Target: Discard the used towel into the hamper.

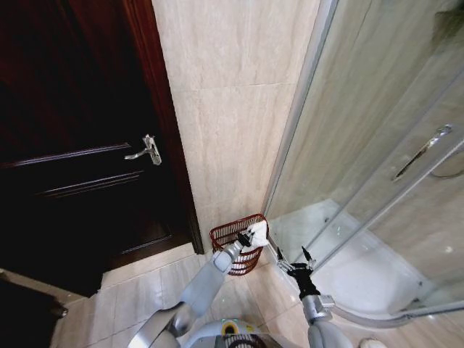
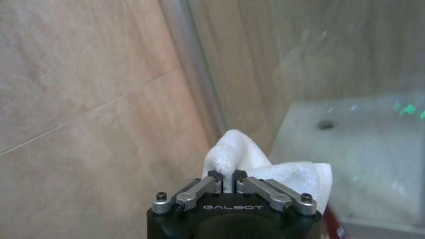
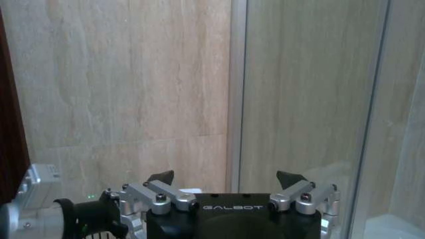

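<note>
White towel (image 1: 257, 233) hangs pinched in our left gripper (image 1: 246, 236) over the hamper (image 1: 226, 236), unreleased. Our right gripper (image 1: 299, 267), at three o'clock, idles with fingers spread.

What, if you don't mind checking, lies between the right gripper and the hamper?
In the head view, bare floor tile separates the right gripper from the hamper; the left gripper holds the towel over the hamper.

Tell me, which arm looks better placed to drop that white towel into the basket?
Left. Its gripper is shut on the white cloth towel, right over the reddish-brown wire hamper. The right gripper is open, beside it.
</note>
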You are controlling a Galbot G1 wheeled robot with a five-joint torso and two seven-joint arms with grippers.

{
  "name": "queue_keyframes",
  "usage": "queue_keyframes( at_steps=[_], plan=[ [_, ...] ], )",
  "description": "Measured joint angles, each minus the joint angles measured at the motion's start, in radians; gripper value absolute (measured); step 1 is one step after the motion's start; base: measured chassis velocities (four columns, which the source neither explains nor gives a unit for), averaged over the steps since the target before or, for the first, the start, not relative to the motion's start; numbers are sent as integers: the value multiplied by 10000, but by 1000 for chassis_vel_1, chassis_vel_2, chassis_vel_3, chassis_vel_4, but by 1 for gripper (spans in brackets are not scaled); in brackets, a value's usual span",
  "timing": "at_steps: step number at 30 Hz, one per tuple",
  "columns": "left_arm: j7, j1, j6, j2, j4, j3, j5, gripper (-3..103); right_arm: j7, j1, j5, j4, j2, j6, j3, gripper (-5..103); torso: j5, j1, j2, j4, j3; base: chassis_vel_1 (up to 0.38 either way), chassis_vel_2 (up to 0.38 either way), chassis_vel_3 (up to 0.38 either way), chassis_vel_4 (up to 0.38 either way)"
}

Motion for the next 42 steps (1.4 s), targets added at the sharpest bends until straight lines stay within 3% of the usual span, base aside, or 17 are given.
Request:
queue_keyframes(
  at_steps=[4, 8, 13, 16, 18, 20, 22, 25, 27, 31, 36, 38, 39, 42],
  plan=[
    [-87, -253, 105, -3, 527, -307, 704, 7, 0, -57, 0, 27, 0, 48, -8, 100, -2, -1, 1, -1, 0, 0, 0, 0, 0],
    [-85, -878, -502, 4, 2147, -936, 1690, 7, -10, -122, 5, 95, 0, 101, -16, 100, 4, 0, 0, 1, 0, 0, 0, 0, 0],
    [-11, -898, -197, 2, 2274, -1033, 2244, 3, -16, -159, 7, 146, 0, 149, 5, 100, 0, 0, 0, 0, 0, 0, 0, 0, 0],
    [480, -822, -696, 1, 2248, -1031, 2195, 18, -18, -171, -5, 169, 0, 150, -1, 100, 0, 0, 0, 0, 0, 0, 0, 0, 0],
    [590, -791, -830, 1, 2210, -1019, 2168, 18, -20, -168, -21, 171, 0, 150, -3, 100, 3, 0, 0, 0, 0, 0, 0, 0, 0],
    [718, -721, -971, 0, 2098, -973, 1998, 28, -22, -179, -43, 188, 0, 151, -11, 100, 1, 0, 0, 0, 0, 0, 0, 0, 0],
    [742, -705, -981, 0, 2053, -957, 1914, 34, -22, -189, -46, 197, 0, 153, -14, 100, 1, 0, 0, 0, 0, 0, 0, 0, 0],
    [1215, -680, -1007, 1, 1758, -950, 1719, 50, -21, -221, -46, 238, 0, 154, -12, 100, 2, 0, 0, 1, 0, 0, 0, 0, 0],
    [1449, -667, -966, 0, 1618, -954, 1702, 50, -20, -229, -42, 246, 0, 154, -10, 100, 2, 0, 0, 0, 0, 0, 0, 0, 0],
    [1813, -608, -705, 0, 1291, -946, 1566, 66, -14, -248, -31, 273, 0, 154, -6, 100, 1, 0, 0, 0, 0, 0, 0, 0, 0],
    [1131, -361, -850, 5, 445, -917, 224, 88, 31, -285, 16, 370, 0, 150, 9, 100, 5, 0, 0, 1, 0, 0, 0, 0, 0],
    [1010, 200, -828, 4, -1186, -864, -1209, 93, 77, -327, 101, 546, 0, 119, 9, 100, 1, 1, 0, 0, 1, 0, 0, 0, 0],
    [1010, 200, -828, 4, -1186, -864, -1209, 93, 77, -327, 101, 546, 0, 119, 9, 100, 1, 1, 0, 0, 1, 0, 0, 0, 0],
    [785, 1275, -134, 157, -4225, -1307, -2650, 100, 78, -341, 243, 851, 0, -52, 38, 100, -8, -1, 1, -8, -2, 0, 0, 0, 0]
  ],
)
